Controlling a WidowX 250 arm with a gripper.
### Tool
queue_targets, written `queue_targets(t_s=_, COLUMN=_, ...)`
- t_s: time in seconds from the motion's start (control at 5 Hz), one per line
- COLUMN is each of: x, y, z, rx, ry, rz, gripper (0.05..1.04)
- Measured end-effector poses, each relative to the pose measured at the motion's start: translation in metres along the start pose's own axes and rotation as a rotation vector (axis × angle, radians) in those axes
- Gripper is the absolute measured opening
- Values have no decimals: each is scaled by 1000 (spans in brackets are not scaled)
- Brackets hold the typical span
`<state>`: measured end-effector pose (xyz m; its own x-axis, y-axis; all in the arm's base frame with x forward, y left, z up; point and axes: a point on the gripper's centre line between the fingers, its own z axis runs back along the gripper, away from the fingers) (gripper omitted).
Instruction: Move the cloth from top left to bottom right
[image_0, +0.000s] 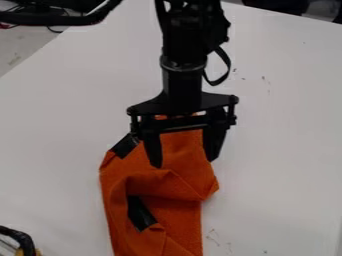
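In the camera view, the black two-finger claw (184, 162) is wide open over the crumpled orange fabric cloth (184, 181) and seems to hold nothing. The cloth lies low down, near the middle, on the flat white worktop (284, 155). It should be light, soft and floppy. Pinch a raised fold.

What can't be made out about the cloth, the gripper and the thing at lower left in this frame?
In the camera view:
- Orange cloth: lower end cut off by the bottom edge; part of its upper end hidden behind the gripper; inner layers hidden by folds.
- Whether the parted jaws touch the cloth: unclear from this angle.
- Dark curved thing: cut off at the lower-left corner.
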<state>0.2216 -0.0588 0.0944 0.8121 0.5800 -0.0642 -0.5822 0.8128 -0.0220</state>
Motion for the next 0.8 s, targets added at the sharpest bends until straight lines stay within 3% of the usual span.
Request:
queue_targets(t_s=0.4, x=27, y=61, z=23, rx=-7, ry=-50, rz=-41, gripper=1000)
queue_targets(t_s=0.6, x=36, y=70, z=36, rx=27, ry=-42, rz=-173, gripper=1001)
queue_targets(t_s=0.8, x=39, y=81, z=44, rx=89, ry=-54, rz=-218, gripper=1001)
